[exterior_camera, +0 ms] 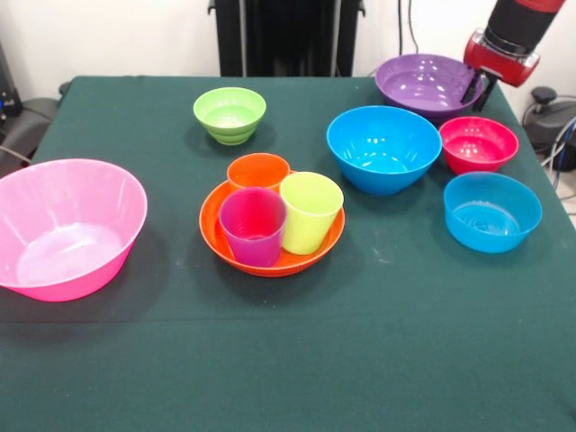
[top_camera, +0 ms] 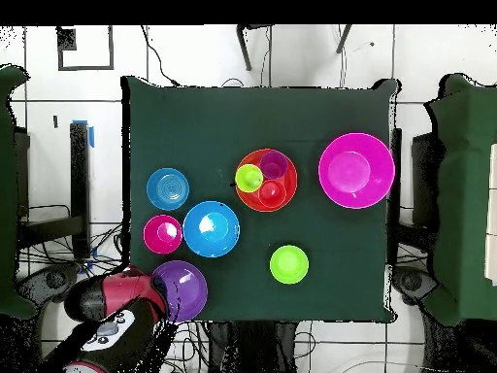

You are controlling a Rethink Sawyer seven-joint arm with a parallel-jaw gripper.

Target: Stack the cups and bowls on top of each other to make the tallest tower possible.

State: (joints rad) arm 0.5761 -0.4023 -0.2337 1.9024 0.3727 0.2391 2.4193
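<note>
Green cloth covers the bench [exterior_camera: 378, 360], and every bowl and cup sits on it apart from any tower; nothing is stacked rim on rim. Near the middle, the orange bowl [exterior_camera: 216, 241] holds all three cups upright: the orange cup [exterior_camera: 258, 169] at the back, the purple cup [exterior_camera: 253, 225] in front and the lime green cup [exterior_camera: 310, 211] beside it, the three touching or nearly so. At the front view's left edge the big pink bowl [exterior_camera: 67, 227] sits flat, well apart from the rest. Behind the orange bowl stands the small green bowl [exterior_camera: 229, 113]. On the other side, the big blue bowl [exterior_camera: 382, 147] sits just beside the small red bowl [exterior_camera: 478, 144], with the light blue bowl [exterior_camera: 492, 211] nearer the camera. The purple bowl [exterior_camera: 428, 85] is at the far corner by the robot. There the claw [exterior_camera: 477, 90] hangs at the purple bowl's rim; whether it is grasping the rim or released, I cannot tell.
</note>
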